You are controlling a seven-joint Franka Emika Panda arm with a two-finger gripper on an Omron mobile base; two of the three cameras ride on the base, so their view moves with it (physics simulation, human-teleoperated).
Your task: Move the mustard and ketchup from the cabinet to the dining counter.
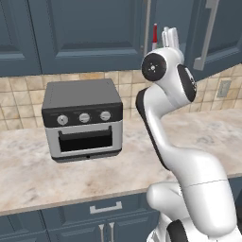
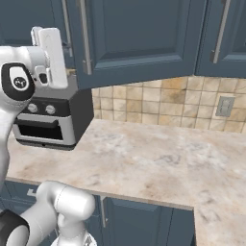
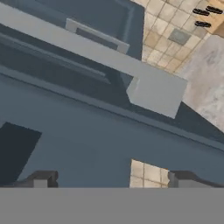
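Arm is raised, hand (image 3: 109, 181) up at the cabinet (image 1: 85, 33), right in front of a door and its silver bar handle (image 3: 100, 57). Fingers (image 3: 41, 179) spread wide, nothing between them; in the hand view both tips sit far apart at the bottom with the blue door panel and a patch of tan tile showing between them.

Left base view: cabinet door just behind the hand stands ajar, and a thin red sliver with a pale tip shows in the gap. That looks like the ketchup (image 1: 154, 35), on the shelf inside. Can't make out the mustard from these angles.

Right base view: the hand (image 2: 50, 55) is held level with the lower edge of the cabinet doors, another bar handle (image 2: 85, 36) just beside it on the right.

Below: black and silver toaster oven (image 1: 82, 120) with 3 knobs sits on the marble counter (image 1: 28, 165), against the tile backsplash (image 2: 158, 103). Wall outlet (image 2: 225, 106) further right on the tiles. Blue drawers (image 1: 104, 210) under the counter.
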